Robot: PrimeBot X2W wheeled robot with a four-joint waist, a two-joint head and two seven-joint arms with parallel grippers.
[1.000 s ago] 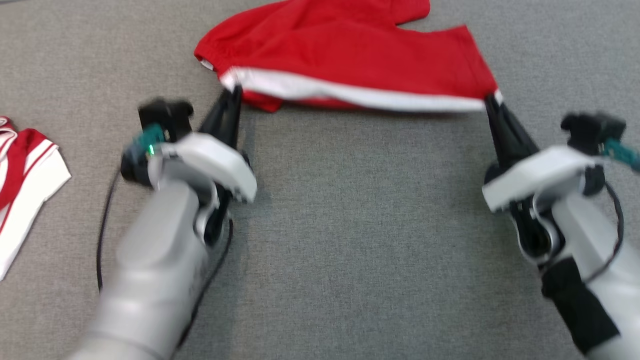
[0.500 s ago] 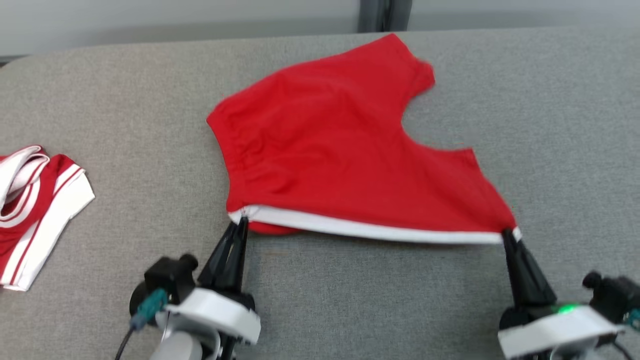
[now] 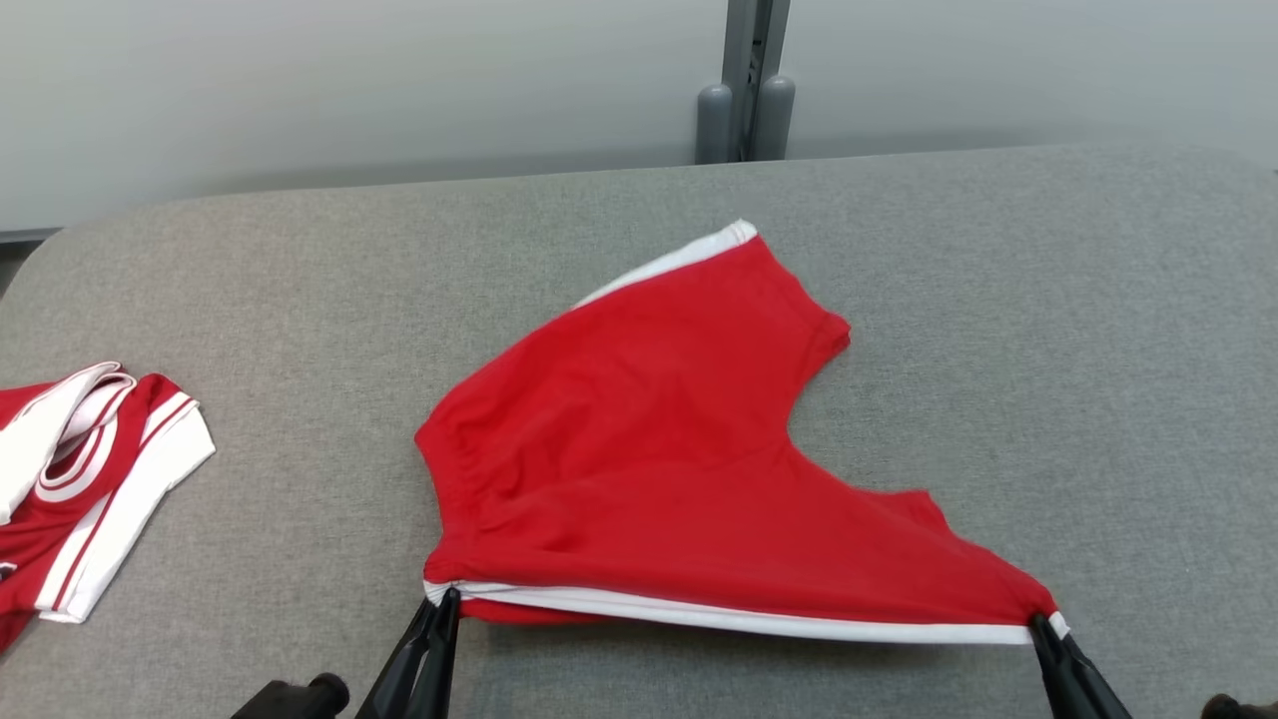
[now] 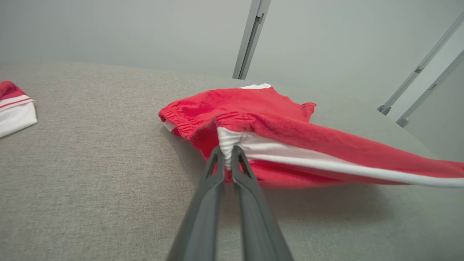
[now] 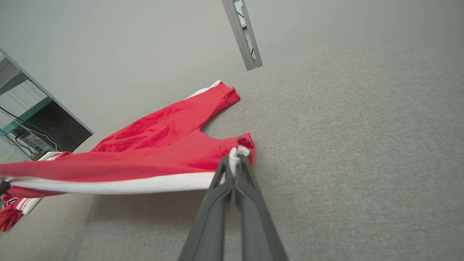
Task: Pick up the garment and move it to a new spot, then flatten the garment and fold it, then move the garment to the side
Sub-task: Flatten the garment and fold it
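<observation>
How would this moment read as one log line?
left gripper: shut on red shorts | right gripper: shut on red shorts | white-trimmed edge: stretched between them, off table

The grey table (image 3: 300, 260) is looked down on from above its near edge by the head view, with the wall (image 3: 300, 90) along the top of the frame. The wrist views are set low and close behind the left gripper (image 4: 227, 152) and the right gripper (image 5: 233, 159), faced toward that wall. The red shorts (image 3: 649, 469), mid-frame, are shared by all three views.
</observation>
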